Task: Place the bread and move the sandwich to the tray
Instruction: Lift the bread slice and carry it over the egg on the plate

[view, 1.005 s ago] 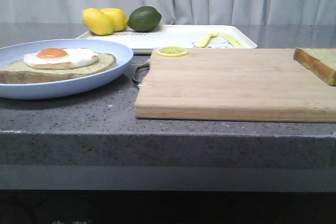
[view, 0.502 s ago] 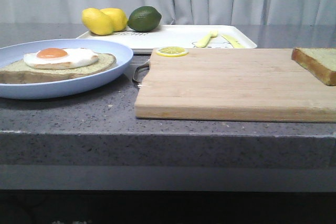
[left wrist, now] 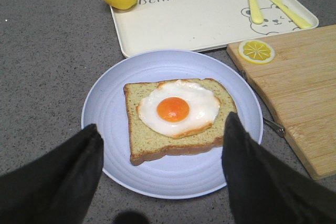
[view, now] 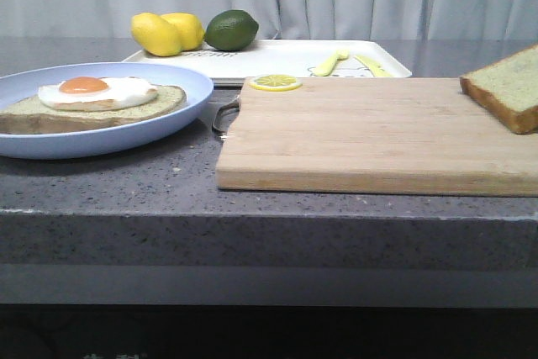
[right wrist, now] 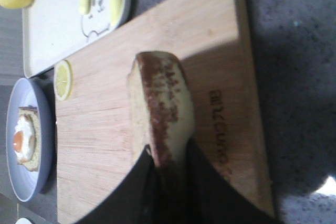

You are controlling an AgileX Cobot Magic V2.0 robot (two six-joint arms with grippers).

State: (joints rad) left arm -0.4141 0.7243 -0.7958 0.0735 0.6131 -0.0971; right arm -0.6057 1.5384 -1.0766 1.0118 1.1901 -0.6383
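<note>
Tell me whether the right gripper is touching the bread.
Touching. The right wrist view shows the right gripper with both fingers pressed against the faces of the bread, one on each side, above the cutting board.

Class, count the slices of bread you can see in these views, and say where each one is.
2. One slice lies flat under the fried egg on the blue plate; the bread is gripped by the right hand over the cutting board.

Two lemons (view: 167,33), one lime (view: 231,29), one lemon slice (view: 275,82), two slices of bread (view: 506,90).
</note>
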